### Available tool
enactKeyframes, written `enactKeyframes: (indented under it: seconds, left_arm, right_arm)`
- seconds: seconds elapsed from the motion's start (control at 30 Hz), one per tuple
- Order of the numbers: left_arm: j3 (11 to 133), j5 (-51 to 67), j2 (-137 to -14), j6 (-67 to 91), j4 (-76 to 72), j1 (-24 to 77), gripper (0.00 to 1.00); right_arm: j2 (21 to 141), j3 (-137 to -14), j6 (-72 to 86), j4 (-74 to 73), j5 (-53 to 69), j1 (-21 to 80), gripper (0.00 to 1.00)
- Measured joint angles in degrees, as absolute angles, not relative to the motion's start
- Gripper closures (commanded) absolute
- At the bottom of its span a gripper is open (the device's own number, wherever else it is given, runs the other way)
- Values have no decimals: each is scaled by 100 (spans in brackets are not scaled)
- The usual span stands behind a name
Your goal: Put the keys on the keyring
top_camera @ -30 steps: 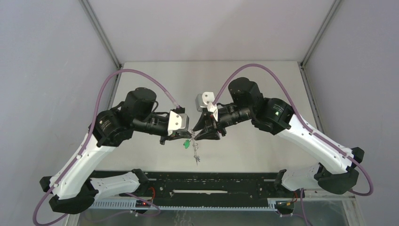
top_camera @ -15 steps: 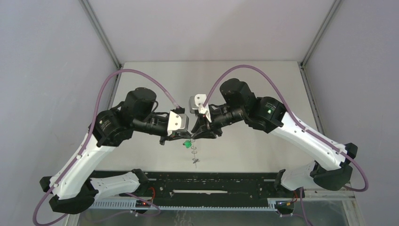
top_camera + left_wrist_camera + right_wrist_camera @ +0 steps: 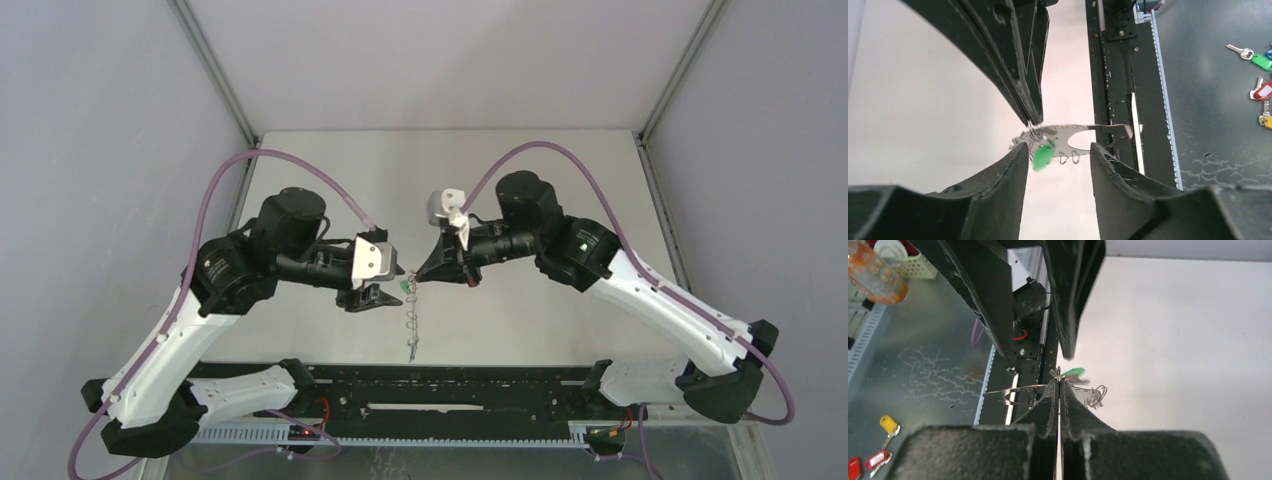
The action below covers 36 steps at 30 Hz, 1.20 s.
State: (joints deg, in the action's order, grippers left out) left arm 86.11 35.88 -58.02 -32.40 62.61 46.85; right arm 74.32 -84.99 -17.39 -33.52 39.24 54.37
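Over the table's (image 3: 560, 180) near middle the keyring (image 3: 1055, 137) hangs, its band pinched by the right gripper (image 3: 1059, 385), jaws pressed together; a green key (image 3: 1043, 155) dangles from it. The left gripper (image 3: 1058, 148) stands spread just short of both. Light, thin, likely slippery: hold the flat band, not its loops.

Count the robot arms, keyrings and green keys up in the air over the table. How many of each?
robot arms: 2, the left arm and the right arm
keyring: 1
green key: 1
Total: 4
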Motion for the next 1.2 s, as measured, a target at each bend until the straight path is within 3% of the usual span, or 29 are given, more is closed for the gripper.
enactKeyframes:
  seconds: [0.2,0.6,0.93,1.13,1.2]
  left_arm:
    - [8591,3468,-5577,-3236,6010,4685,38]
    - [7559,2987,-4862,-2939,4401,4685,50]
    - [7253,3048,-4797,-2842,4106,4685,70]
    - [7249,3199,-4759,-2696,3955,4685,97]
    - [7249,3238,-4746,-2657,3918,4685,100]
  right_arm:
    - [6567,-7107,-604,-1494,4117,5063,100]
    - [6060,-5498,1293,2012,3732,5229,100]
    - [6066,-5330,1686,3017,3457,5439,100]
    - [6149,-5273,1730,3271,3330,5518,100]
    - [6171,-5236,1730,3295,3315,5535,100]
